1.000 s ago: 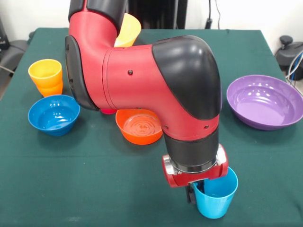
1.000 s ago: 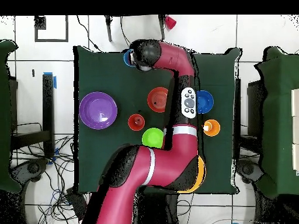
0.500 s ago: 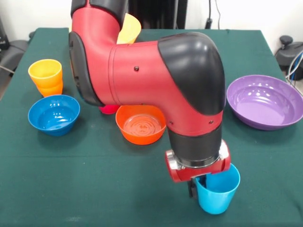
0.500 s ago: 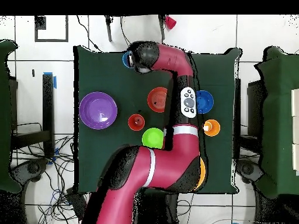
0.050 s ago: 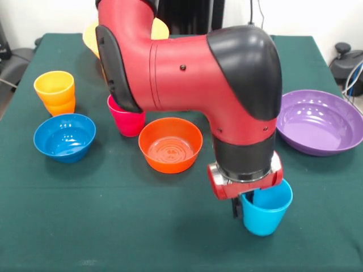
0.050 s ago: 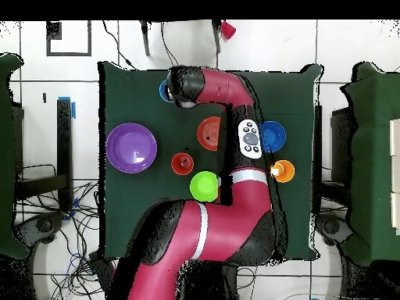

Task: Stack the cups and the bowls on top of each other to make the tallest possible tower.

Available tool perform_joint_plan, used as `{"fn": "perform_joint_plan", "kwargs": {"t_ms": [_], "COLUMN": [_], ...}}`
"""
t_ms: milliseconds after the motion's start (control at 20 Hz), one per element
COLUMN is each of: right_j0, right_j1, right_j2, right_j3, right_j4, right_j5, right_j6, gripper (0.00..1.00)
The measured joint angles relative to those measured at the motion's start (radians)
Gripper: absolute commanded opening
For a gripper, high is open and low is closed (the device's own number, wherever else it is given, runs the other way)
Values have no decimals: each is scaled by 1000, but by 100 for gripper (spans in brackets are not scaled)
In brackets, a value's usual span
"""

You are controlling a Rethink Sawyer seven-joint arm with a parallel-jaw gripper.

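My gripper [image 5: 243, 205] is shut on the rim of a light blue cup [image 5: 265, 211], near the table's front edge in the front view. The cup hangs upright, and in the overhead view this light blue cup [image 6: 164, 90] peeks out beside the wrist. An orange bowl [image 5: 170, 145] sits mid-table, with a magenta cup [image 5: 128, 120] beside it. A blue bowl [image 5: 64, 136] lies at the left. Behind it a yellow-orange cup [image 5: 54, 85] stands. A wide purple bowl [image 5: 322, 121] is at the right. A green bowl [image 6: 204, 185] shows only from overhead.
A large yellow bowl [image 5: 89, 34] is mostly hidden behind the arm at the far side of the table. The bulky red and black arm [image 5: 193, 85] spans the middle of the green table [image 5: 102, 226] and covers part of it.
The gripper has carried the light blue cup farther away and a little to the right in the front view. The arm's swing has uncovered the magenta cup.
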Motion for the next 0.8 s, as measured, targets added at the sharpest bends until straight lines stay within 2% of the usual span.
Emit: {"fn": "perform_joint_plan", "kwargs": {"t_ms": [350, 800], "right_j0": [-22, -83], "right_j1": [-66, -78], "right_j2": [-28, -28], "right_j3": [143, 179], "right_j4": [-18, -19], "right_j5": [-70, -100], "right_j6": [0, 0], "gripper": [0, 0]}}
